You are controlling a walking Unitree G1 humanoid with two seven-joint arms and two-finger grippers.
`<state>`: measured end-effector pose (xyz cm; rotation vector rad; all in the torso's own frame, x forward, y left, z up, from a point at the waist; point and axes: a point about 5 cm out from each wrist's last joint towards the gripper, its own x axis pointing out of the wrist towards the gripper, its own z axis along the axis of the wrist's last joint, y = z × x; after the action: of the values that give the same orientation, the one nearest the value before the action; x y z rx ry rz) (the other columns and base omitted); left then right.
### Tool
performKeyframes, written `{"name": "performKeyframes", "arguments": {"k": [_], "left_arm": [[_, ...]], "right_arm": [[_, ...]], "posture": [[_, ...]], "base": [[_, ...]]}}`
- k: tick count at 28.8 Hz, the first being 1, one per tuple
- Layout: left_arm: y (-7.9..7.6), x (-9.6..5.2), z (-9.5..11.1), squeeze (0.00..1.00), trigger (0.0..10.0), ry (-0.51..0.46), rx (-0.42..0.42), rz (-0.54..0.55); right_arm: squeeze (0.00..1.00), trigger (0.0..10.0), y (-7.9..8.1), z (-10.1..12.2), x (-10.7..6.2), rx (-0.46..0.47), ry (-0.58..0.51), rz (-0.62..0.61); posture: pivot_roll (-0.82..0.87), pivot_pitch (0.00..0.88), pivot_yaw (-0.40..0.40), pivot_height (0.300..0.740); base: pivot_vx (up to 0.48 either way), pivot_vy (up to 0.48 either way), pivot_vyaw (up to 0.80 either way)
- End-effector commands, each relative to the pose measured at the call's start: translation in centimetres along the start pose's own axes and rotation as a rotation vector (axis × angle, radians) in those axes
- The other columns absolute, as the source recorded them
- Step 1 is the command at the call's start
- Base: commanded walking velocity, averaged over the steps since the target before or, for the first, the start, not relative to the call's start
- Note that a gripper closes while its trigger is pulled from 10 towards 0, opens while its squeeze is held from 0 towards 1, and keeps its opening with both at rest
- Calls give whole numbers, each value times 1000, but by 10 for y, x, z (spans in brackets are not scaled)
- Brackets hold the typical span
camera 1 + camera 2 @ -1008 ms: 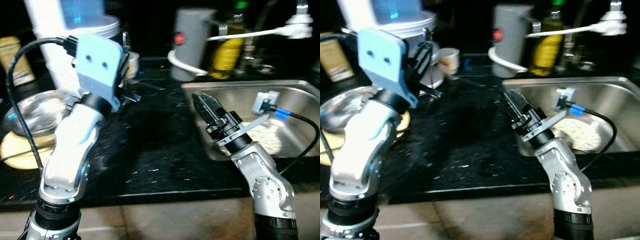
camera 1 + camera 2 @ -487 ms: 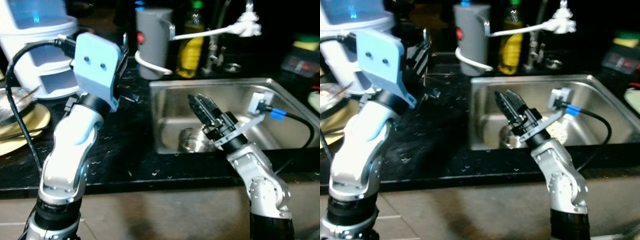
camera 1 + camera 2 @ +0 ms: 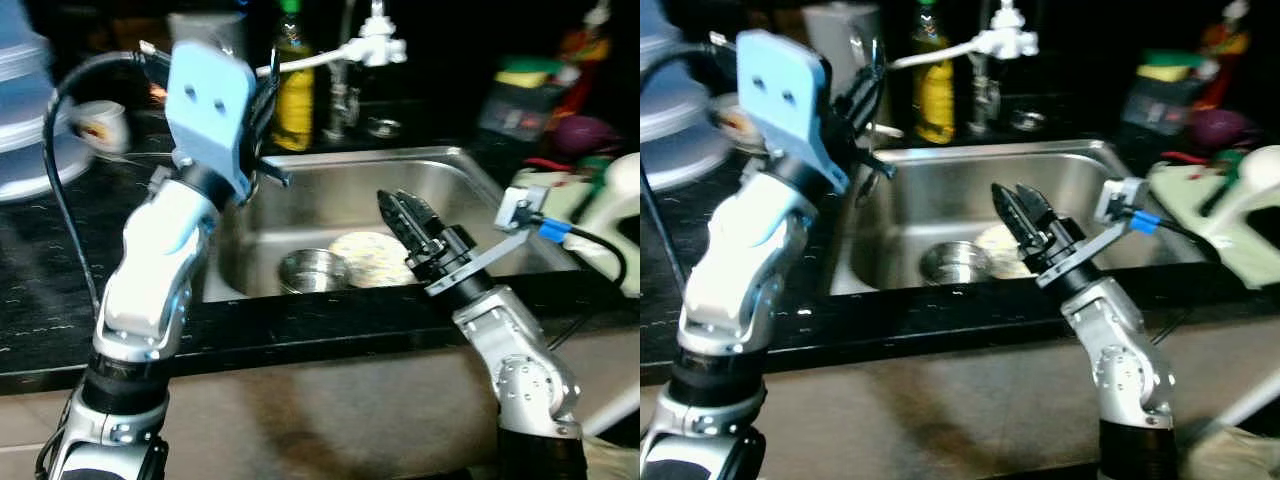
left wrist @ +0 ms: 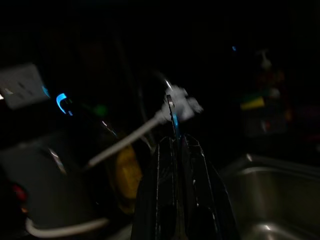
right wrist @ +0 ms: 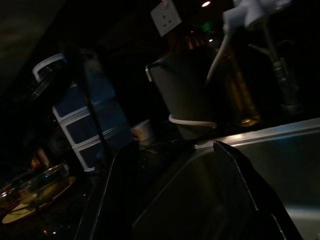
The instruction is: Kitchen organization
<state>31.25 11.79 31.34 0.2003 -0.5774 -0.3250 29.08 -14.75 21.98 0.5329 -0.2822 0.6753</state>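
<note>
My left gripper [image 4: 175,142] is raised over the counter at the sink's left rim, shut on a thin metal utensil [image 4: 171,112] whose other end pokes out below the hand [image 3: 878,166]. The steel sink [image 3: 430,170] holds a small steel bowl [image 3: 312,270] and a pale plate [image 3: 368,255]. My right gripper [image 3: 402,212] hovers above the sink's front edge, just right of the plate, open with nothing between its fingers [image 5: 235,170].
Behind the sink stand a yellow oil bottle [image 3: 293,95], a grey kettle [image 3: 840,30] and a white tap fitting [image 3: 375,45]. A cup [image 3: 98,125] and stacked containers [image 3: 20,130] sit on the black counter at left. A green board [image 3: 1210,215] lies right of the sink.
The camera has swung to the right, so the sink now sits in the middle and the plates at left are gone from view. Both arms keep their pose.
</note>
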Motion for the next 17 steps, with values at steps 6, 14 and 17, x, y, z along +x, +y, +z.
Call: {"name": "performKeyframes", "arguments": {"k": [6,14,17], "left_arm": [[4,7,-15,0,10000,11,-83,-17],[-6,7,-53,467,10000,95,-321,-112],[-7,3,-64,1000,10000,121,-337,-102]], "right_arm": [[0,10000,1,-2,0,-7,10,-2],[0,10000,2,-2,-2,-11,8,-6],[0,10000,2,-2,-2,-13,7,-8]], "posture": [[-78,0,-36,740],[-84,0,-29,740],[-88,0,-24,740]], "base": [[0,0,0],[0,0,0],[0,0,0]]}}
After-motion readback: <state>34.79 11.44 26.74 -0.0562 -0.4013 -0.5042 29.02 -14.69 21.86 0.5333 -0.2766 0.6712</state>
